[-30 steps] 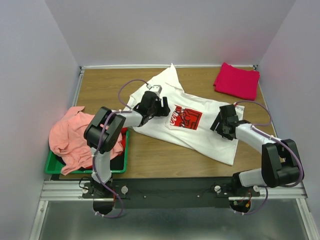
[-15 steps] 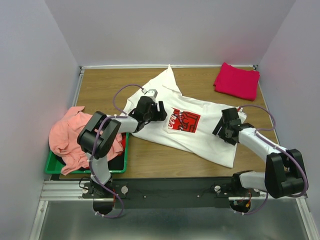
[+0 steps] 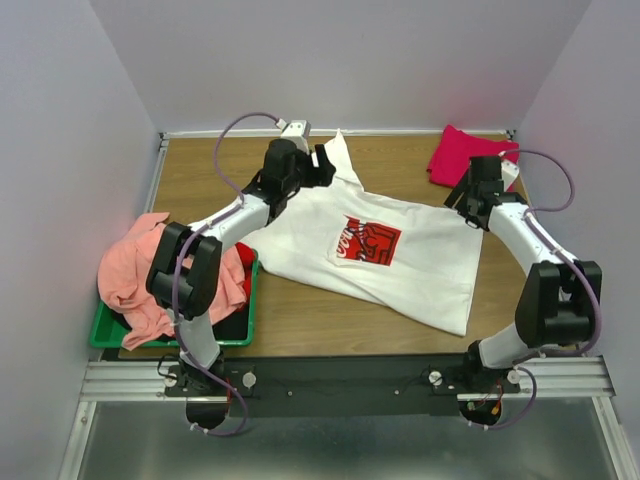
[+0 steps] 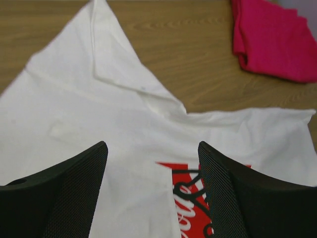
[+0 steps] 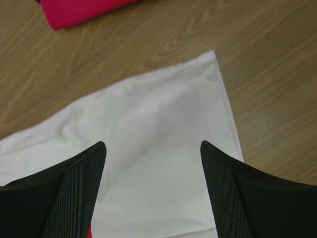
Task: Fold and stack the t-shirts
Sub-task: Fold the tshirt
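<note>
The large white cotton t-shirt with the red-and-white chest print (image 3: 400, 265) lies spread across the middle of the wooden bench (image 3: 200, 175), print upward, which I take to be the layout for folding. One white flap pokes toward the top of the overhead frame, so it is not yet squared. The left gripper (image 3: 320, 167) hangs over that upper-left part and the right gripper (image 3: 470, 196) over the shirt's upper-right corner. In both wrist views the jaws stand wide apart with only cloth below, gripping nothing. I'd guess they are placed to pinch the far edge. The folded magenta-red t-shirt (image 3: 472, 160) in the upper right looks like the stack's start. At lower left, a crumpled salmon-pink t-shirt (image 3: 140, 270) spills from the green plastic bin (image 3: 170, 337), seemingly awaiting its turn.
</note>
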Robot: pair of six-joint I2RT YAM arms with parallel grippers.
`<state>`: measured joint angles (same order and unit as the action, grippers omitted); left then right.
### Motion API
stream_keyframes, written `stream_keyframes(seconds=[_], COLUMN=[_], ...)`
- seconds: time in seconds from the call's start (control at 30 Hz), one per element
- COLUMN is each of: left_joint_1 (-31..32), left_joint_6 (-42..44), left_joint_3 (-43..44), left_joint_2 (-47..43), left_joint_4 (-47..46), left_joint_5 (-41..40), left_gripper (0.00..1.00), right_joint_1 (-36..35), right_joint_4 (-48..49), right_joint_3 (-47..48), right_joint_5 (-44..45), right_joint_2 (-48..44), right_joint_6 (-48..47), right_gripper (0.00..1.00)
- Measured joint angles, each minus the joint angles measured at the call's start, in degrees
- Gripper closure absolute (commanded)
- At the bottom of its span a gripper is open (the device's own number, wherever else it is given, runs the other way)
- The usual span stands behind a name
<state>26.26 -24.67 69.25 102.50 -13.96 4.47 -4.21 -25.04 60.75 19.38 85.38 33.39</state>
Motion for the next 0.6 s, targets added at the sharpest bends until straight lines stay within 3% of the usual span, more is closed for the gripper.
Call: stream_keyframes(seconds=[0.23, 0.6], left_joint_1=[-3.41, -5.44], left_joint_6=[4.50, 7.32], left_joint_3=[15.61, 26.69], left_joint_2=[6.29, 18.40], left_joint_4=[3.80, 9.33], left_joint_5=[1.01, 3.48], left_gripper=[0.20, 0.26], right_joint_1=[9.42, 15.82], right_joint_4=[2.25, 4.46], right_joint_3=[9.90, 13.29], right_joint_5=[-2.58, -6.40], right_joint_2=[11.56, 23.63], right_joint_6=[-3.76, -5.60], right_gripper=[0.32, 0.48])
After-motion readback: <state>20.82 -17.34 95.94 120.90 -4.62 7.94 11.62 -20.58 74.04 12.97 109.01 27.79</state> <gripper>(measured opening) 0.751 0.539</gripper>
